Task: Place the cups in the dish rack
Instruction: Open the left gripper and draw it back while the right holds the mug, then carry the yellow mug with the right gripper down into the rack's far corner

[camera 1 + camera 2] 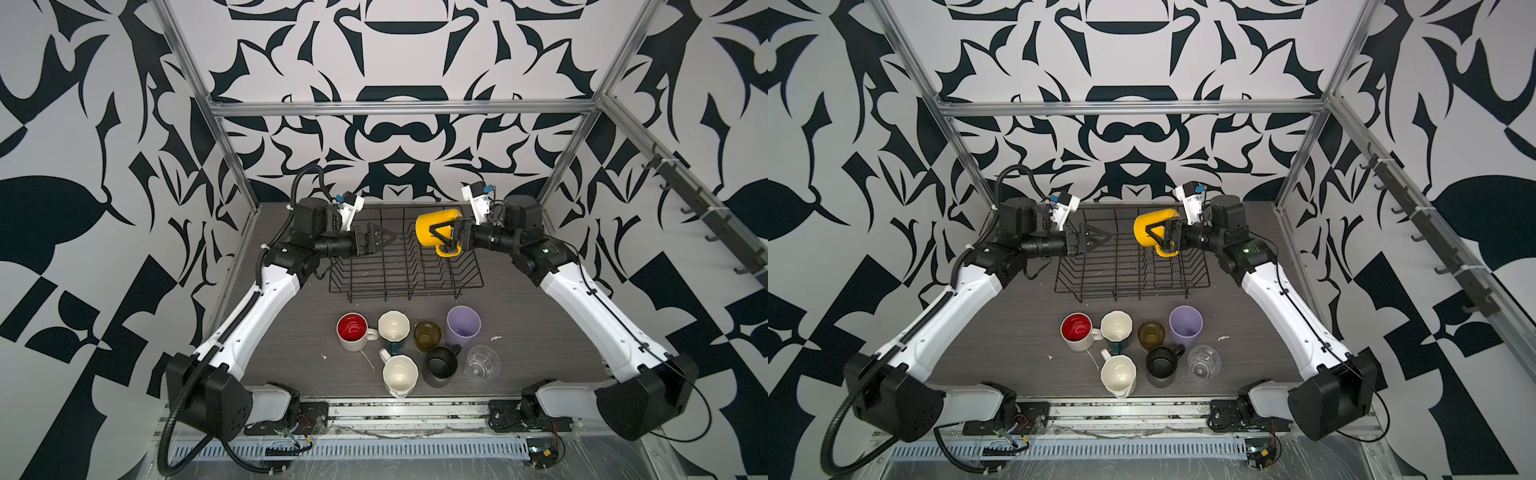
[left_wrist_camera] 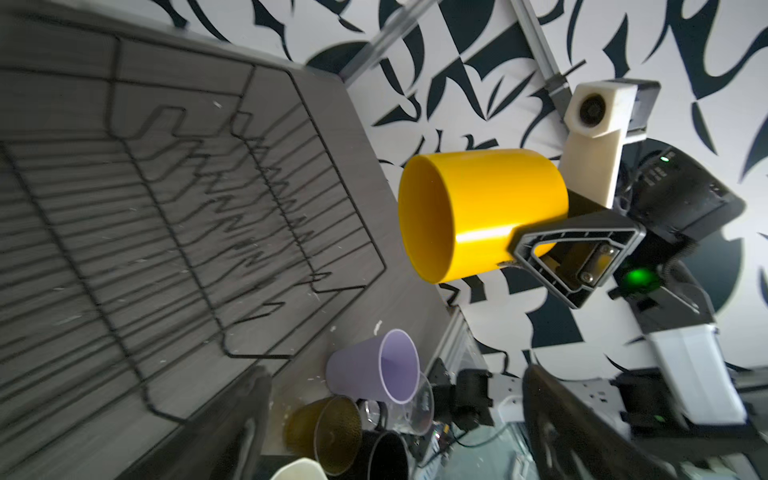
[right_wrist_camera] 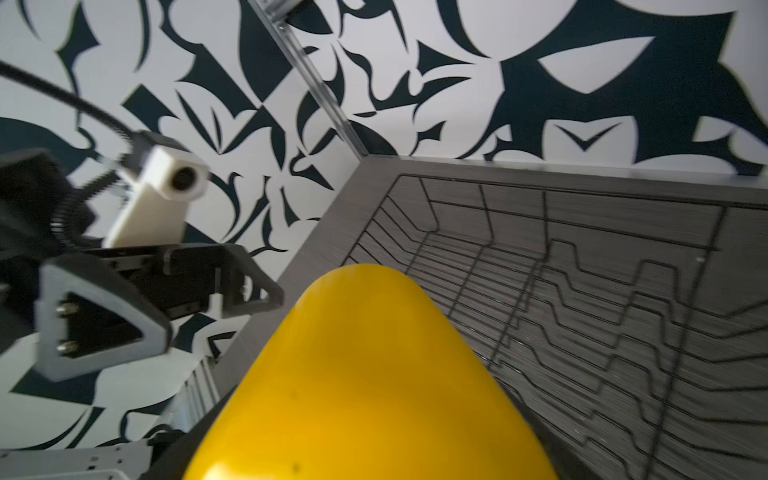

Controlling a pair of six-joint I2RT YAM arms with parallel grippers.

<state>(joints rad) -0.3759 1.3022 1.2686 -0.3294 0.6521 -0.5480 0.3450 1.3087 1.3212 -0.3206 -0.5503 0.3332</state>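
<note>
Right gripper (image 1: 438,236) clamps yellow mug (image 1: 440,218); left gripper (image 1: 388,238) spread wide

Both top views are bright and evenly lit by soft overhead light, so the cups (image 1: 399,374) cast only faint, short shadows on the worktop (image 1: 291,353). Wide-angle distortion stretches the wall pattern toward the left and right edges. In the left wrist view the dish rack (image 2: 166,208) is smeared by motion blur, while the yellow mug (image 2: 478,212) is sharp, with a pale glare streak. In the right wrist view the mug sits close to the lens and looks soft, and the rack wires streak
</note>
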